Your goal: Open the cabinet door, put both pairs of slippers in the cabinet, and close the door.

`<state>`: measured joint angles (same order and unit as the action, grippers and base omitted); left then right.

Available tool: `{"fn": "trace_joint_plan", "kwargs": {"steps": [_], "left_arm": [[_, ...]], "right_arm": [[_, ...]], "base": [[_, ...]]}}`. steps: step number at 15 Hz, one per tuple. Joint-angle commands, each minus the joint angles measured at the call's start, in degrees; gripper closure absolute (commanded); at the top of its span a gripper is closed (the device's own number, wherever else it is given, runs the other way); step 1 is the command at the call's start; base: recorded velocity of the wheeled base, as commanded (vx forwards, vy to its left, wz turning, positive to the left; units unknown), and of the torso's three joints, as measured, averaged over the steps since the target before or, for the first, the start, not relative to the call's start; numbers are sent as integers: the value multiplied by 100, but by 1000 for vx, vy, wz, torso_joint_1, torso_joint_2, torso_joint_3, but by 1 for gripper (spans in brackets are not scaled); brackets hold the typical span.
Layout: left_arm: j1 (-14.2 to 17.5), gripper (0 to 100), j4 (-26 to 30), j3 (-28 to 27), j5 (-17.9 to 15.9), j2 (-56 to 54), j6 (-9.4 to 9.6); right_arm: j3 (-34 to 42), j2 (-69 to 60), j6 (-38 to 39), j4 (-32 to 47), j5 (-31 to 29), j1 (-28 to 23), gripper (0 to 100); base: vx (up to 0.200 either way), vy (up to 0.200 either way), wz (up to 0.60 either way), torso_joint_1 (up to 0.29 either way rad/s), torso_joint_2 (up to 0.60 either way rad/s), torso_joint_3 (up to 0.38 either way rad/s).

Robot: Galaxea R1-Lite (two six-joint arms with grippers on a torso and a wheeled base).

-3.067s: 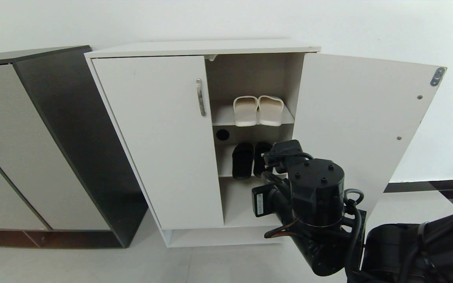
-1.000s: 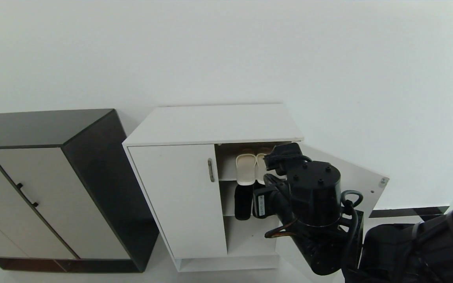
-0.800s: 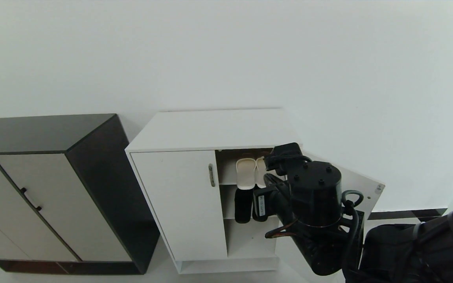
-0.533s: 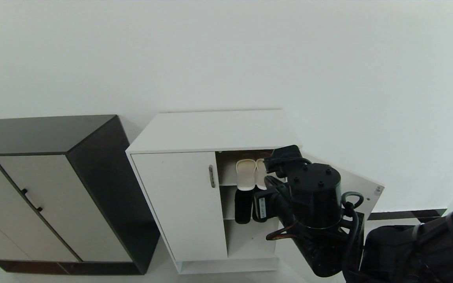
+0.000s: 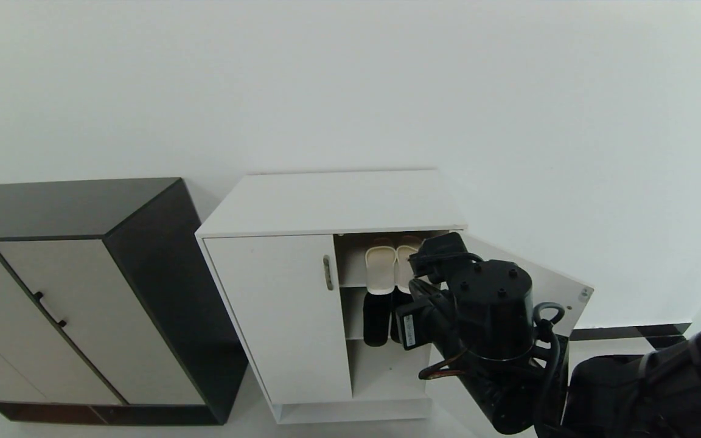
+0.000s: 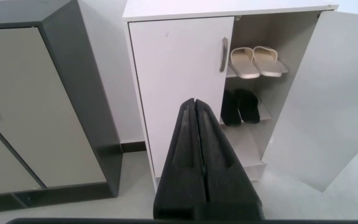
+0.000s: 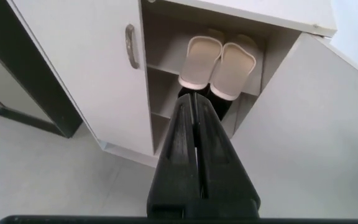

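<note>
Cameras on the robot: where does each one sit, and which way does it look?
Head view: sits on the head, looks forward and down at the cabinet; the right arm shows before the open door.
Left wrist view: sits on the left wrist, faces the cabinet's front; the shut left gripper shows.
Right wrist view: sits on the right wrist, faces the open side; the shut right gripper shows.
Shared: both wrist views show white slippers above black slippers.
</note>
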<state>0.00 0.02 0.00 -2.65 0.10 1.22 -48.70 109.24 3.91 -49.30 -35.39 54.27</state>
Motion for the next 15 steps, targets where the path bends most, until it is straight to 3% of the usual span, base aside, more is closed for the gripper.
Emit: {"fn": "trace_joint_plan", "kwargs": {"steps": [1,7,15], "left_arm": [[0,100,6,0,1,-1,1],[0,100,6,0,1,-1,1],[0,100,6,0,1,-1,10]], "right_arm": [[89,10,-57,-80,6,-4,100],[98,133,-128,-212,6,-145,100],[-588,317,-251,-273,-363,-813,100]], "base": [[0,0,0,0,0,0],[0,0,-600,4,1,2],[0,0,0,0,0,0]]}}
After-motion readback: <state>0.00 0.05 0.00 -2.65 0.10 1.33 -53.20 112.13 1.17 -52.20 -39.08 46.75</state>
